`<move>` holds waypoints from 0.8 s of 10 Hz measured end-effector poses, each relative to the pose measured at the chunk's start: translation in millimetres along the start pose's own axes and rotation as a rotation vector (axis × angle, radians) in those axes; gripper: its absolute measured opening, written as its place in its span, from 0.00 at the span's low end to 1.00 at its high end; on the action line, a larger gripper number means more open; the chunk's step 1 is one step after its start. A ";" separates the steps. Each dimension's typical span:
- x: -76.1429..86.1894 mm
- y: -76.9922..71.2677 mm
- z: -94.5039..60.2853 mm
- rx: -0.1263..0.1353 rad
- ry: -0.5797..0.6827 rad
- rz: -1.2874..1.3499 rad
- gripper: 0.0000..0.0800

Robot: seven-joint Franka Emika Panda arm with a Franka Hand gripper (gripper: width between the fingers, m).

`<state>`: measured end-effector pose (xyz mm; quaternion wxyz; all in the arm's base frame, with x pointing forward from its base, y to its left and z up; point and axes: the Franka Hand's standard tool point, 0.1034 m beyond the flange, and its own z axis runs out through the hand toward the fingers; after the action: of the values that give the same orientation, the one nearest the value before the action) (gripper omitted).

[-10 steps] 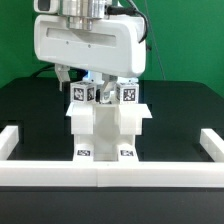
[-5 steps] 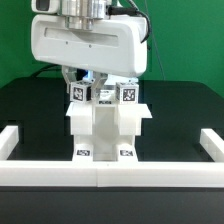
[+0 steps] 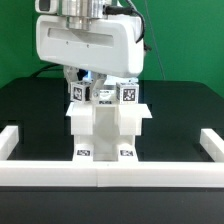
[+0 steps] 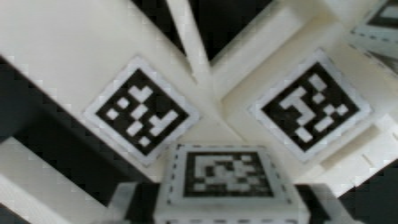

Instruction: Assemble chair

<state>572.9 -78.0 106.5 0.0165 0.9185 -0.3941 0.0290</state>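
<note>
Gripper point(image 3: 89, 83) of the white robot arm hangs over the top of the small white blocky plastic chair point(image 3: 105, 125), its fingers showing below the bulky white housing in the exterior view. The fingers stand on either side of a tagged block, down at the upper pieces of the chair; they seem to clamp it.

The chair stands upright against the middle of the white rail point(image 3: 110, 171) that borders the near edge of the black table point(image 3: 180, 110). Two chunky legs reach down to the rail, each with a black-and-white square tag at its foot, and more tags sit on the pieces at the top, just under the gripper.

Compared with one second ago, the arm's housing sits at almost the same place, shifted only a trace toward the exterior view's right. The chair has not moved against the rail. The fingers, wide apart a second ago, have since closed and stayed closed.

In the wrist view two large square tags on slanted white faces fill the picture, with a third tag point(image 4: 226, 172) on a white block between them, all blurred.
</note>
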 end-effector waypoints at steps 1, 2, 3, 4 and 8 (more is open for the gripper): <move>0.0 0.0 0.0 0.000 0.000 0.077 0.34; 0.0 0.0 0.0 0.000 0.000 0.143 0.34; 0.0 -0.1 0.1 0.001 0.000 0.208 0.34; 0.0 0.0 0.2 0.001 0.000 0.303 0.34; -0.2 -1.1 0.6 0.010 0.012 0.632 0.34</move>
<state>573.6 -77.1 105.8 0.0046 0.7503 -0.6598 0.0402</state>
